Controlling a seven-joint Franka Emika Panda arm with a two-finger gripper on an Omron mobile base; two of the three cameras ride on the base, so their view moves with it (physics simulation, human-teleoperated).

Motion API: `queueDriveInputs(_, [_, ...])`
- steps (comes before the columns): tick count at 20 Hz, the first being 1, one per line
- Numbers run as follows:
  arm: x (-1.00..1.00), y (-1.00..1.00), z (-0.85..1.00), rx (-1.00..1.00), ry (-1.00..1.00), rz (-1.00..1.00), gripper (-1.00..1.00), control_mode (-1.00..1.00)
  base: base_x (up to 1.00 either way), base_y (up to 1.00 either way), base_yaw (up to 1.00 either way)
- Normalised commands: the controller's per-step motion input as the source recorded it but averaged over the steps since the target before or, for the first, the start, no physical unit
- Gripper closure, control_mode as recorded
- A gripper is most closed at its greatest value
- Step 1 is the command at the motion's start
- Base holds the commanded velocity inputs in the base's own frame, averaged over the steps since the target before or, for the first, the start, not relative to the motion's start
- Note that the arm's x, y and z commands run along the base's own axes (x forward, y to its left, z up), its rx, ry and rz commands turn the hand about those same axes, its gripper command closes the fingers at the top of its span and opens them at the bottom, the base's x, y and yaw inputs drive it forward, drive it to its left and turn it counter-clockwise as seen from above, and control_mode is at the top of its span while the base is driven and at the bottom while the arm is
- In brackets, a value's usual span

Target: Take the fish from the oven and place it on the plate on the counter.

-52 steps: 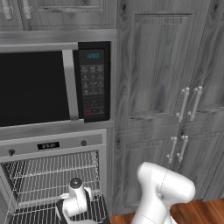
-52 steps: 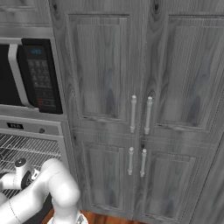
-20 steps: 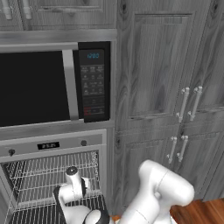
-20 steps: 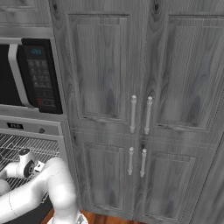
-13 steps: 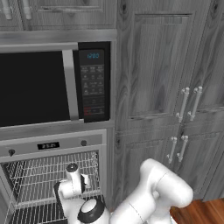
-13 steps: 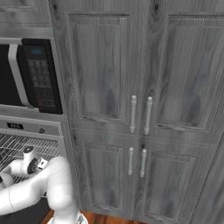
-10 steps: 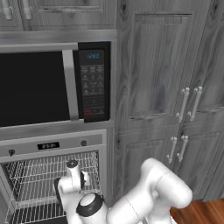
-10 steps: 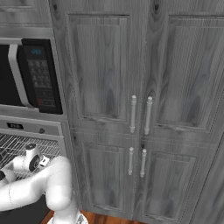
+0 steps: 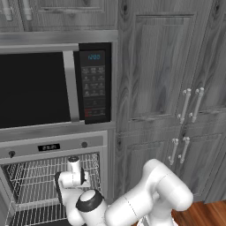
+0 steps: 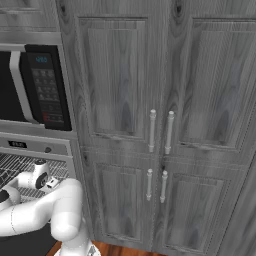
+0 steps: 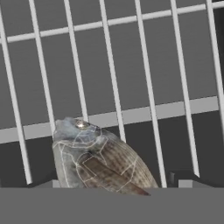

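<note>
The grey-silver fish (image 11: pixel 98 159) lies on the oven's wire rack (image 11: pixel 131 65), head toward the upper left of the hand view. My gripper (image 11: pixel 113 183) hangs right over it and is open. One dark fingertip (image 11: pixel 43 183) stands on each side of the fish's body, with small gaps to it. In the left base view my white hand (image 9: pixel 73 175) reaches down into the open oven (image 9: pixel 53 148), between its racks. The right base view shows the wrist (image 10: pixel 37 180) at the oven's mouth (image 10: pixel 22 145). The plate and the counter are out of view.
A black-doored microwave (image 9: pixel 44 84) sits directly above the oven. Tall grey wooden cabinets with bar handles (image 9: pixel 190 103) fill the wall to the right. My elbow (image 9: pixel 90 201) hangs in front of the lower cabinets beside the oven. Wood floor (image 9: pixel 207 212) shows at the lower right.
The hand has pushed further into the oven and down toward the rack, and the elbow has swung up in front of the lower cabinets. The fingers have drawn slightly closer together.
</note>
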Motion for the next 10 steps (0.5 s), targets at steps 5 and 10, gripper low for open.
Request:
queueDriveInputs(5, [0.00, 0.00, -0.99, 0.00, 0.31, 0.00, 1.00, -1.00, 0.00, 0.00, 0.00])
queueDriveInputs(10, [-0.08, 0.00, -0.48, 0.00, 0.05, 0.00, 1.00, -1.00, 0.00, 0.00, 0.00])
